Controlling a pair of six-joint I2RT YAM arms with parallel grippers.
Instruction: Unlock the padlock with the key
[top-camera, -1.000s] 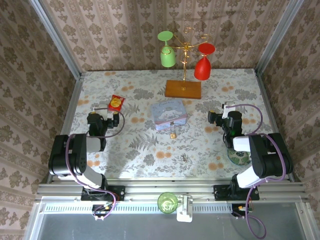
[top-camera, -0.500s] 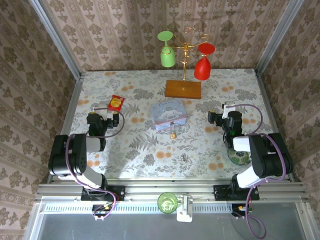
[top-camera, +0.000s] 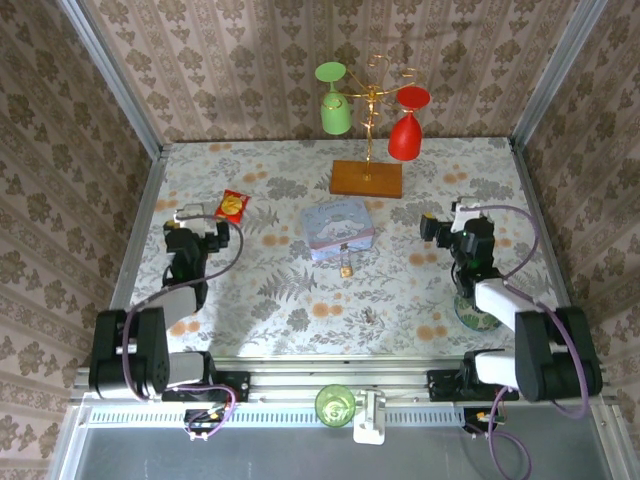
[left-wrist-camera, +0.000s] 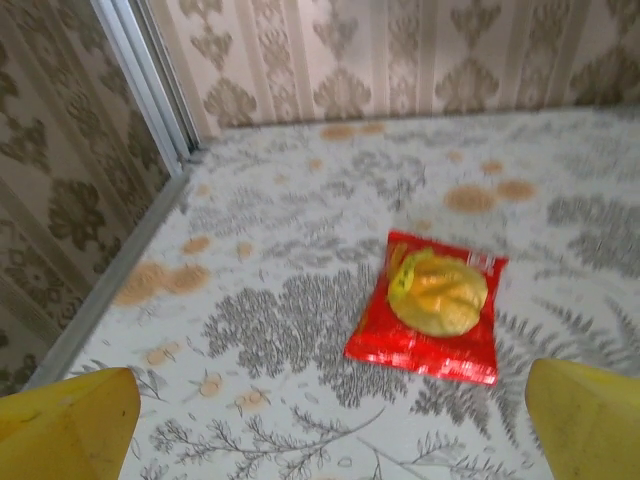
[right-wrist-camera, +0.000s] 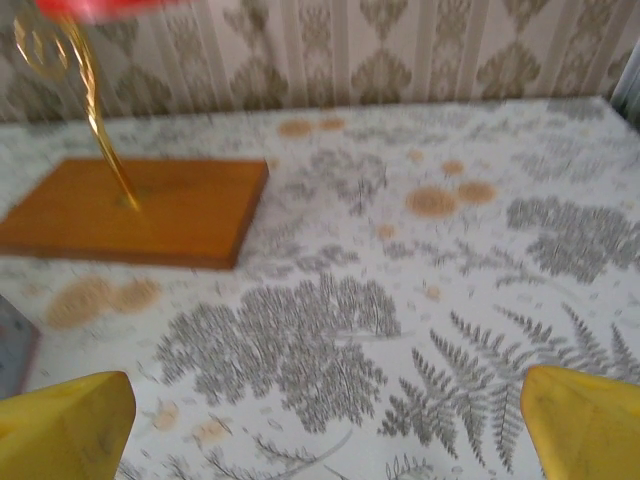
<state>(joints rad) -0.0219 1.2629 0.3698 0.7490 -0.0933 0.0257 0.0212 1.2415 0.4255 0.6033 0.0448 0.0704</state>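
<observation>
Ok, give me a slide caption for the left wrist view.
Left gripper, jaws wide open, faces a red-and-yellow snack packet lying flat on the floral tablecloth.

From above, the padlock (top-camera: 345, 268) just beside the blue tin (top-camera: 338, 228) is too small to tell how its shackle stands, and the small speck (top-camera: 372, 317) a little nearer the front is too tiny to name. The right wrist view is blurred, with the red glass (right-wrist-camera: 95, 5) cut off by the top edge, and a dish (top-camera: 466, 316) lies half hidden under the right arm (top-camera: 497, 297)
</observation>
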